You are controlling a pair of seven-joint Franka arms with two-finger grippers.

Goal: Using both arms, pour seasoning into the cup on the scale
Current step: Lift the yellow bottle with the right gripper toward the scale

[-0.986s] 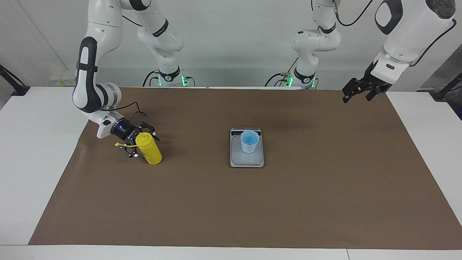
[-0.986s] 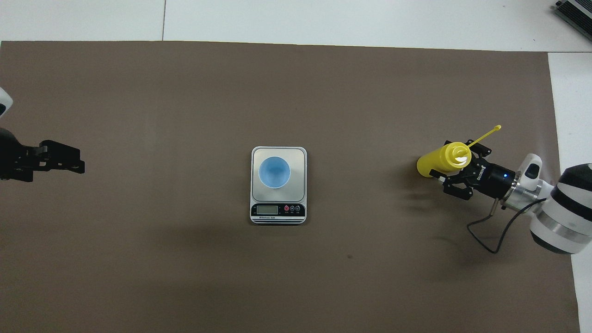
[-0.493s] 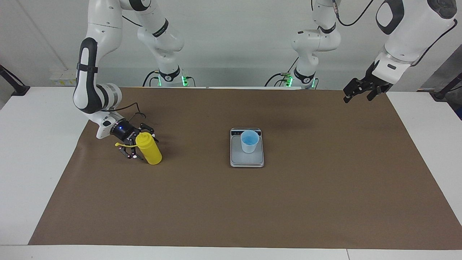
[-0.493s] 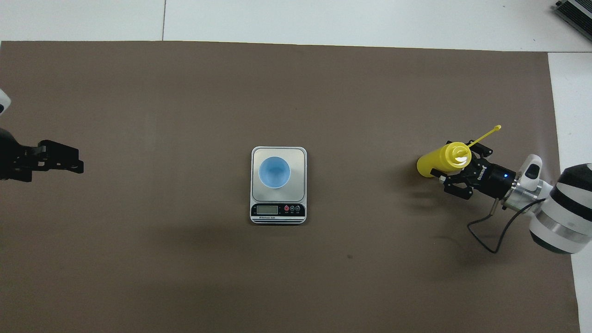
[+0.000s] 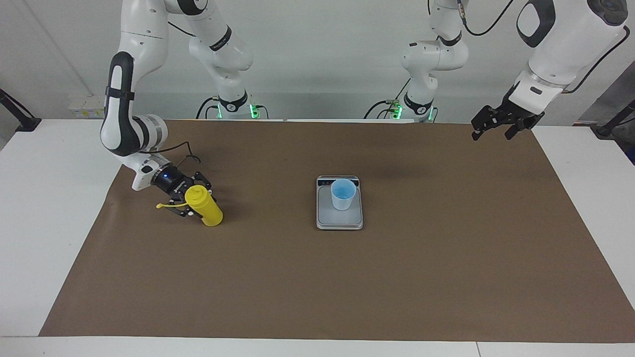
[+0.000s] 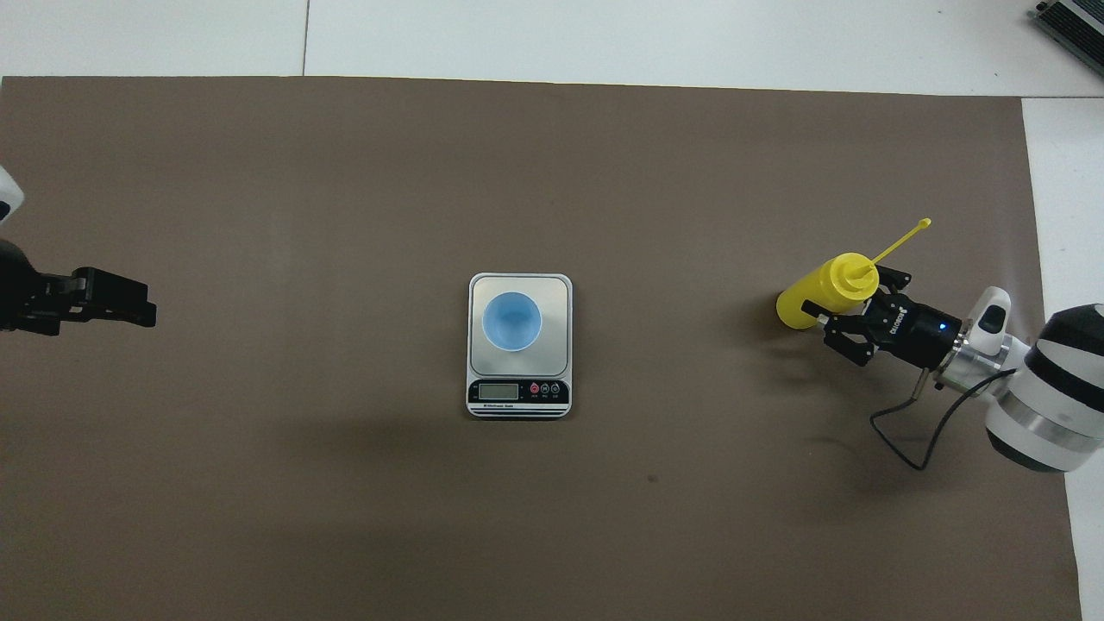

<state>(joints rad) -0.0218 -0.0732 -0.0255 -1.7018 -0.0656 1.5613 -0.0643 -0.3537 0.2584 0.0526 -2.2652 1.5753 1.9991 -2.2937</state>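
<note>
Cup (image 5: 343, 194): upright on the scale (image 5: 339, 218), mid-surface; contents cannot be told.
Seasoning bottle (image 5: 204, 207): tilted, at the right arm's end of the brown mat (image 5: 317, 277).
Right gripper (image 5: 187, 202): clenched on the bottle's upper part.
Left gripper (image 5: 491, 126): released, raised over the mat's edge on its own side.
Open room: bare mat is seen around the scale.

Seasoning bottle (image 5: 206, 208): bright yellow. Cup (image 5: 343, 194): light blue. Scale (image 5: 339, 219): silver-grey, dark display strip. Mat (image 5: 347, 277): plain brown. Worktop (image 5: 44, 208): white. Arms (image 5: 126, 84): white with black bands; grippers (image 5: 190, 202) black.
</note>
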